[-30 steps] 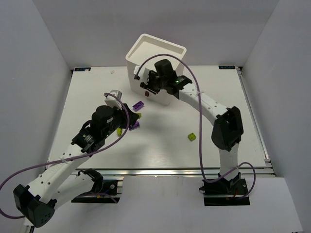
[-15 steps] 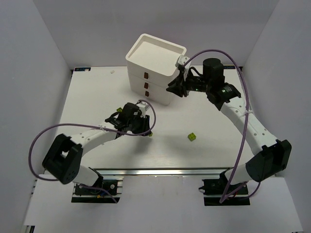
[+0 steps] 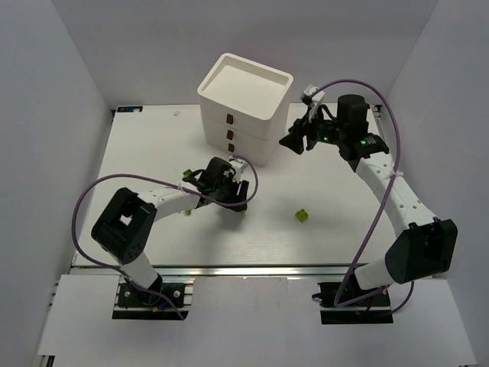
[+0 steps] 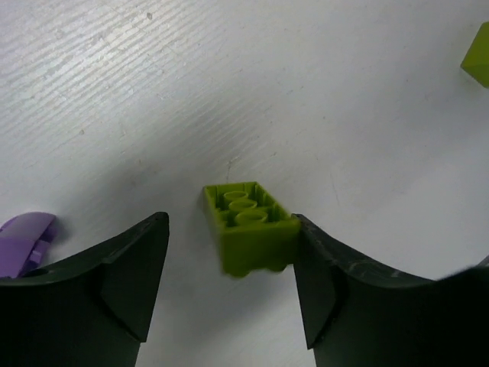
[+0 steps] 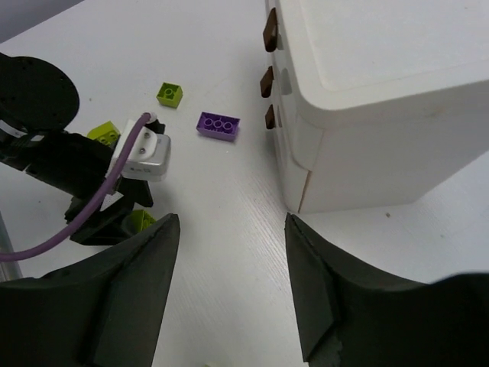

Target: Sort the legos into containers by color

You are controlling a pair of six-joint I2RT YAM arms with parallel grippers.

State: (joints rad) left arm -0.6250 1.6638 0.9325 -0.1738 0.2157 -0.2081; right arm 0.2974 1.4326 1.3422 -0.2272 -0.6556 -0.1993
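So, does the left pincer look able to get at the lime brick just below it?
Probably yes: the left pincer stands open astride the lime brick, which stands on end, with nothing between; the purple brick lies outside the jaws.

Right hand (image 5: 231, 229) spread, empty; purple brick (image 5: 218, 125) near white drawers (image 5: 367, 153).

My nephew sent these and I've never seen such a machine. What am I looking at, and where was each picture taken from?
Two robot arms bolted to a white table sort toy bricks into a white drawer chest. One picture looks down from above; the other two come from wrist cameras, so the dark shapes are each arm's own fingers. The left gripper stands open around a lime brick standing on the table. The right gripper hangs open and empty near the chest. A purple brick and more lime bricks lie loose.
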